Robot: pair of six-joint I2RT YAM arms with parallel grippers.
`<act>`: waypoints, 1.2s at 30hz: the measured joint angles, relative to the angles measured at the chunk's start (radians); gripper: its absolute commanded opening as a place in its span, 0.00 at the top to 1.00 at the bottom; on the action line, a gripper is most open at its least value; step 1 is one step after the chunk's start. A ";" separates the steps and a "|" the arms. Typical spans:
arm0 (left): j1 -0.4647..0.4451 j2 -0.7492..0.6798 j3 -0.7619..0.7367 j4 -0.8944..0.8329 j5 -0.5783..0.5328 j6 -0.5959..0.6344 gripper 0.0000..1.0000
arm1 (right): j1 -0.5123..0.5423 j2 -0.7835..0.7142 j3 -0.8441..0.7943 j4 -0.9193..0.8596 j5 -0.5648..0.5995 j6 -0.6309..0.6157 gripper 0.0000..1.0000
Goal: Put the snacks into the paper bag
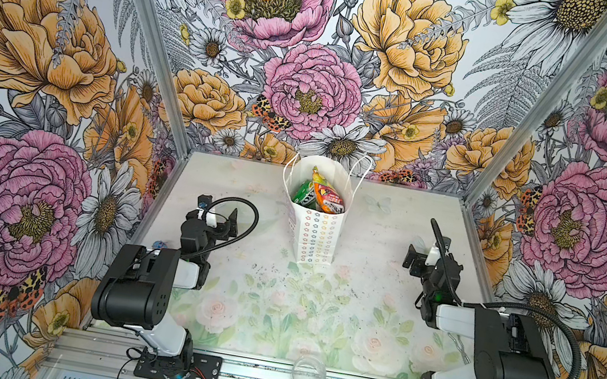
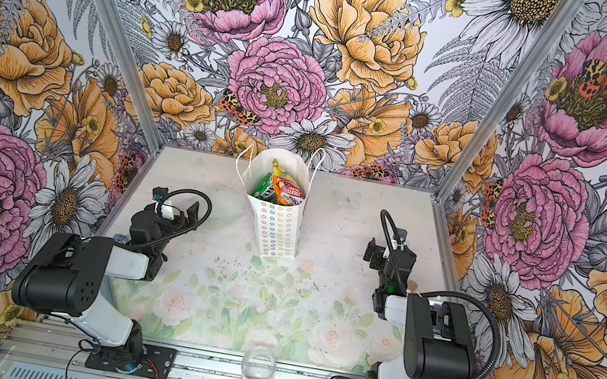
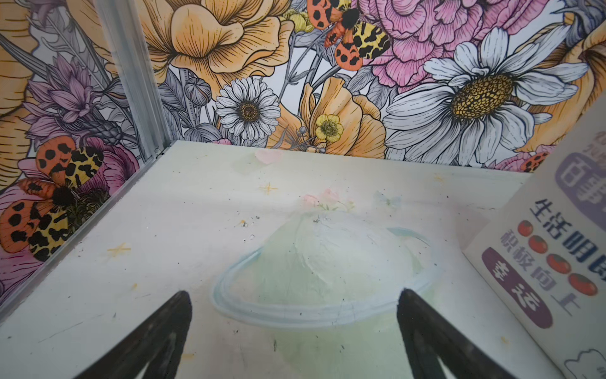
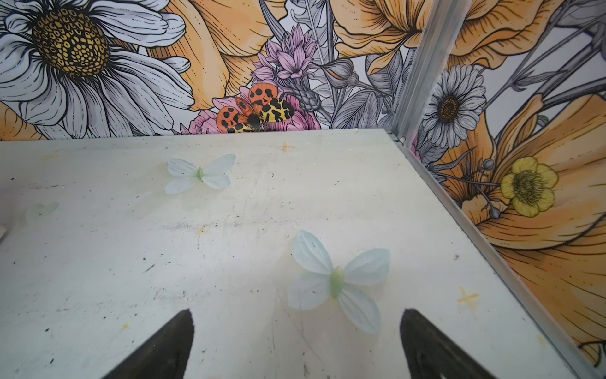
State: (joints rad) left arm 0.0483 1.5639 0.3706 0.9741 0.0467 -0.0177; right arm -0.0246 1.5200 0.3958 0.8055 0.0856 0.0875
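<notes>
Snacks [image 1: 323, 196] — glossy, orange and green — fill white paper bag [image 1: 316, 239].

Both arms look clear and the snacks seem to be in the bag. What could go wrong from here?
1. The paper bag stands tall and narrow with nothing bracing it, and the open left gripper is close beside it; a sideways sweep might tip it.
2. The snacks sit high in the bag, so a knock could spill some.
3. A clear glass stands at the front edge, hard to see and easy to clip on retraction.
</notes>
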 measured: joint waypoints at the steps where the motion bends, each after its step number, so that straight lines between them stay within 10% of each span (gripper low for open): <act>1: 0.000 0.000 0.000 -0.007 -0.001 0.002 0.01 | 0.000 0.000 0.000 0.000 0.000 0.000 0.00; 36: -0.007 0.000 0.000 -0.029 -0.031 0.003 0.01 | 0.000 0.000 0.000 0.000 0.001 0.000 0.00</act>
State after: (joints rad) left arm 0.0410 1.5639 0.3706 0.9455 0.0154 -0.0147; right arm -0.0242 1.5200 0.3958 0.8055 0.0868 0.0872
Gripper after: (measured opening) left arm 0.989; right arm 0.996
